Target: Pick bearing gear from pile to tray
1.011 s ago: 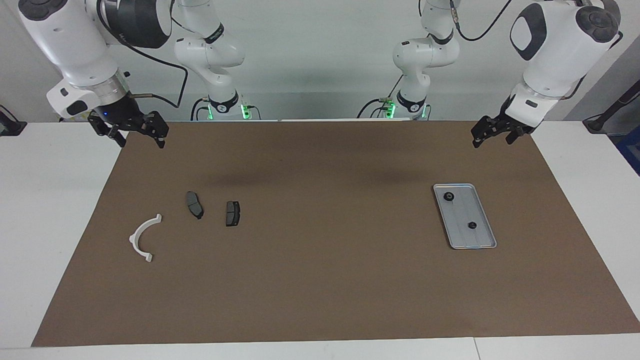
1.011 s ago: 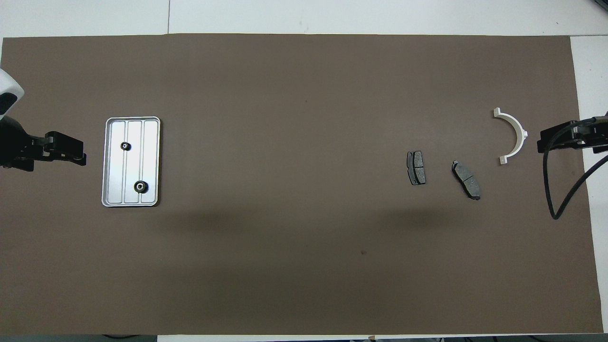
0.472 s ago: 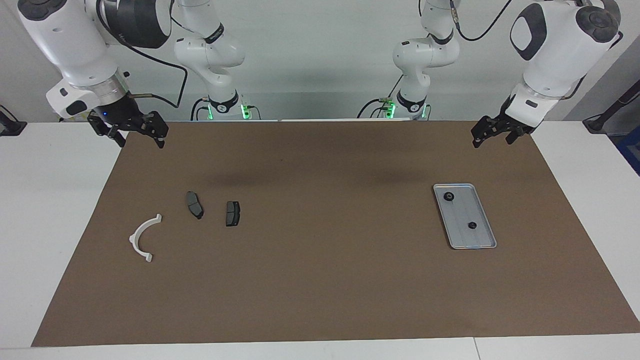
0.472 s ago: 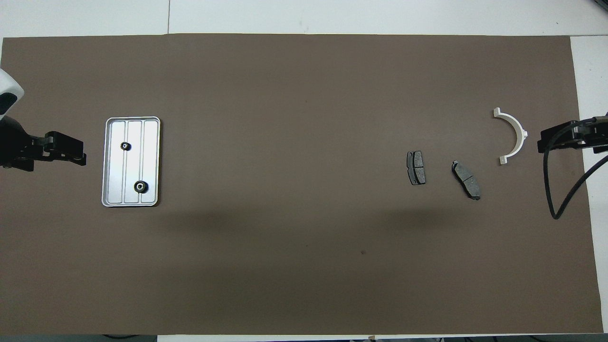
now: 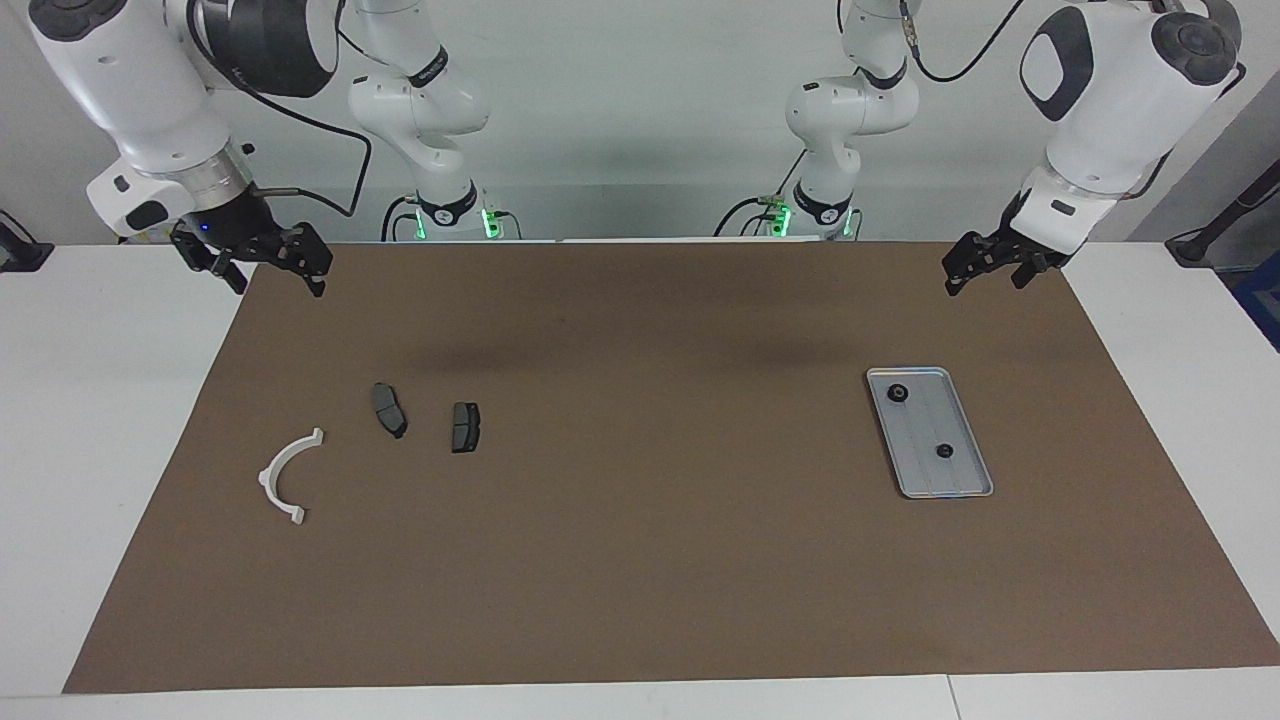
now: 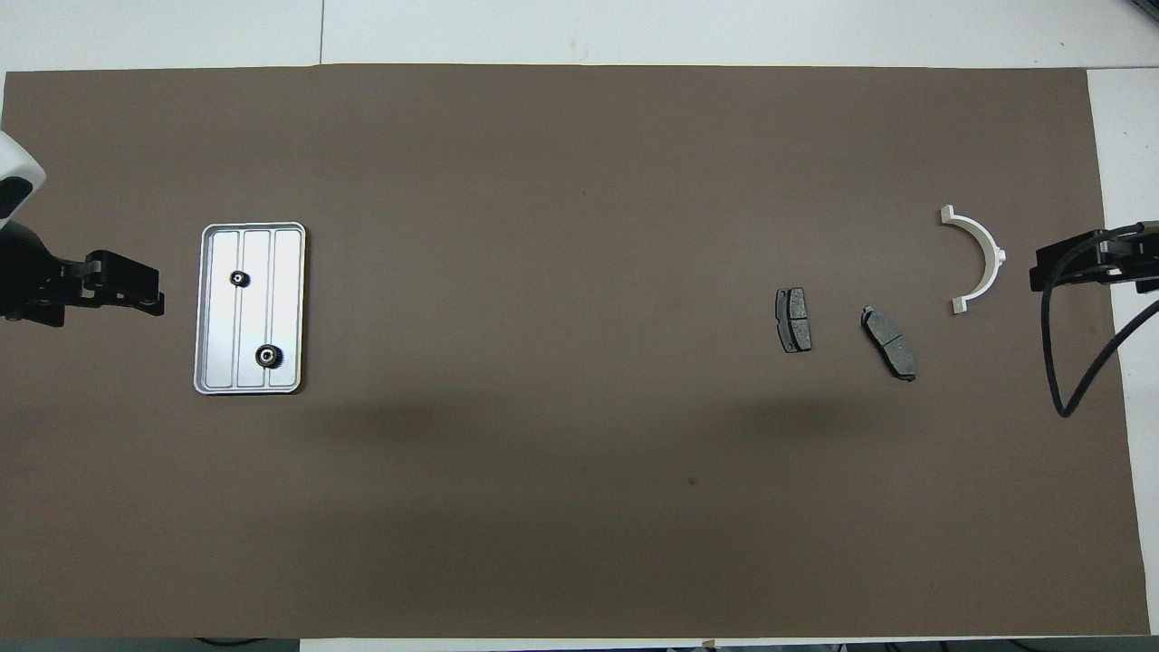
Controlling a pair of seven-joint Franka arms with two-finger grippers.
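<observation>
The silver grooved tray [image 5: 925,428] [image 6: 286,299] lies toward the left arm's end of the table. Two small black bearing gears [image 5: 898,394] [image 5: 943,450] rest in it, also seen from overhead [image 6: 239,278] [image 6: 267,356]. The pile toward the right arm's end holds a white arc [image 5: 268,474] [image 6: 994,252] and two dark grey pads [image 5: 389,409] [image 5: 465,426]. My left gripper [image 5: 982,283] [image 6: 149,292] hangs open and empty over the mat's edge beside the tray. My right gripper [image 5: 280,285] [image 6: 1037,272] hangs open and empty over the mat's edge beside the arc.
A brown mat [image 5: 640,560] covers most of the white table [image 5: 90,420]. A black cable [image 6: 1055,362] loops down from the right arm over the mat's end near the arc.
The right gripper has barely shifted toward its end of the table and stayed at the same height. The left arm and all parts have stayed where they were.
</observation>
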